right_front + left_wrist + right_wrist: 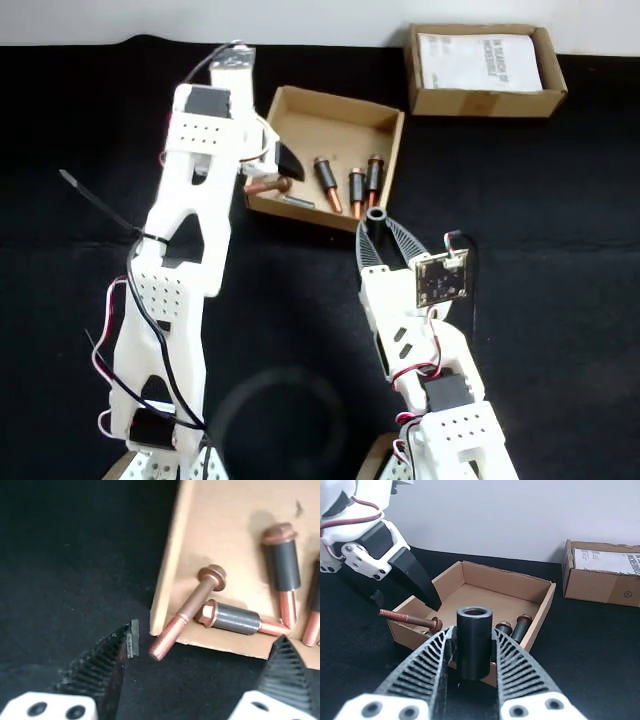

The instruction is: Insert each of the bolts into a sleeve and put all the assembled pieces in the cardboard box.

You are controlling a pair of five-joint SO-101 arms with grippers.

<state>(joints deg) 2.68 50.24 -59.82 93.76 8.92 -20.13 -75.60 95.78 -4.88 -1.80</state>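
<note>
A bare copper bolt (pixel 192 609) lies tilted across the front-left rim of the open cardboard box (pixel 300 115), head inside and threaded end sticking out. Just outside that corner my left gripper (pixel 200 667) hangs open over the bolt's threaded end, touching nothing. Several bolts fitted with dark sleeves lie in the box: one (pixel 232 620) beside the bare bolt, others (pixel 356 188) along the right side. My right gripper (pixel 473 635) is shut on a black sleeve (pixel 474 617), held upright just in front of the box's near wall (pixel 376 214).
A second cardboard box (pixel 485 70) with a printed sheet inside stands at the back right. The table is covered in black cloth (pixel 540 250). Loose cables trail from the left arm (pixel 180 250).
</note>
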